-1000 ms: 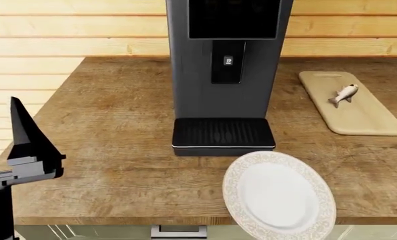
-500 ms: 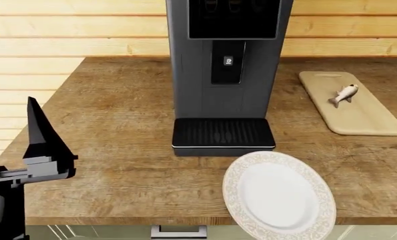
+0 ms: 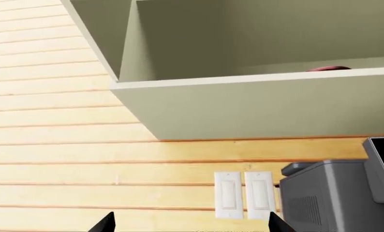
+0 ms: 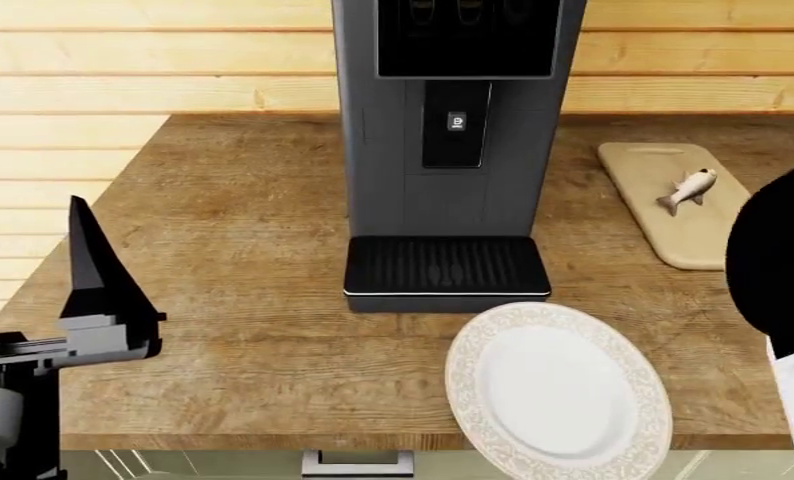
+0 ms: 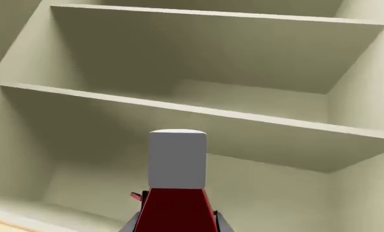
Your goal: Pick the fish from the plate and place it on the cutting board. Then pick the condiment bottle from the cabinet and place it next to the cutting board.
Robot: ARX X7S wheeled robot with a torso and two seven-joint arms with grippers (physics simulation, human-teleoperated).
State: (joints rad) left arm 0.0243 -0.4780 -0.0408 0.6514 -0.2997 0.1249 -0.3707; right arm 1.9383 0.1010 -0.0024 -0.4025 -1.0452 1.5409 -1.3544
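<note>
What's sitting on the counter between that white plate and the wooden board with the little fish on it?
Nothing. In the head view, only bare wooden countertop separates the plate from the cutting board; the fish lies on the board.

No words, brands or numbers can be read anywhere. The coffee machine (image 4: pixel 451 150) bears one small white symbol, too tiny to make out.

The small silvery fish (image 4: pixel 688 189) lay on my pale cutting board (image 4: pixel 680 228) at the counter's far right. The white, beige-rimmed plate (image 4: pixel 559 395) sat bare at the near edge. The red, white-capped condiment bottle (image 5: pixel 177 193) stood upright before the cabinet shelves.
</note>
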